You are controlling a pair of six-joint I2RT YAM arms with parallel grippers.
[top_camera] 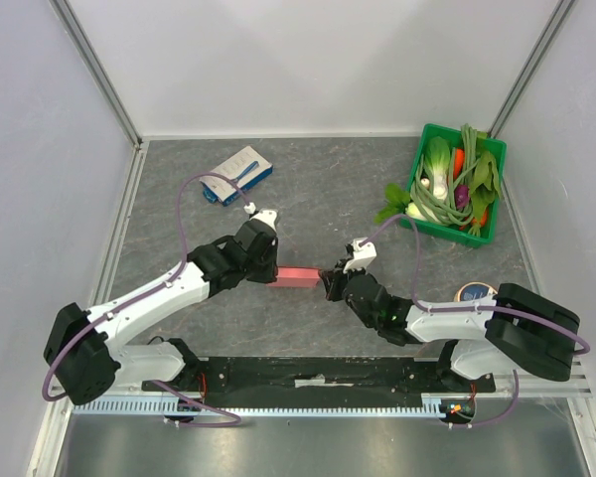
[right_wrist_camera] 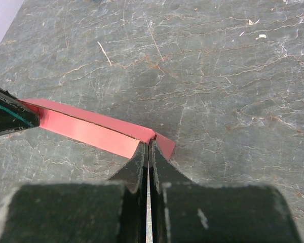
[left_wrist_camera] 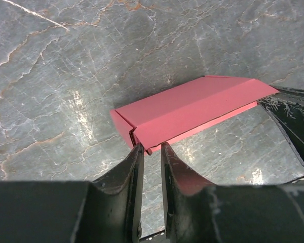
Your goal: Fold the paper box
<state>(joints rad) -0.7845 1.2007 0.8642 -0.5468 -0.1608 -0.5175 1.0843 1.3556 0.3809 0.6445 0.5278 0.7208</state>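
Observation:
The pink-red paper box (top_camera: 298, 276) is partly folded into a long box shape and sits between my two grippers at the table's middle. My left gripper (top_camera: 274, 272) is at its left end. In the left wrist view the box (left_wrist_camera: 192, 104) stretches away to the right, and my left gripper (left_wrist_camera: 150, 148) is slightly open at its near corner. My right gripper (top_camera: 328, 282) is at its right end. In the right wrist view the gripper (right_wrist_camera: 148, 143) is shut tight on the box's (right_wrist_camera: 86, 129) edge.
A white-and-blue box (top_camera: 237, 174) lies at the back left. A green basket (top_camera: 452, 235) of vegetables (top_camera: 447, 179) stands at the back right. A round tin (top_camera: 475, 292) sits by the right arm. Grey walls enclose the table.

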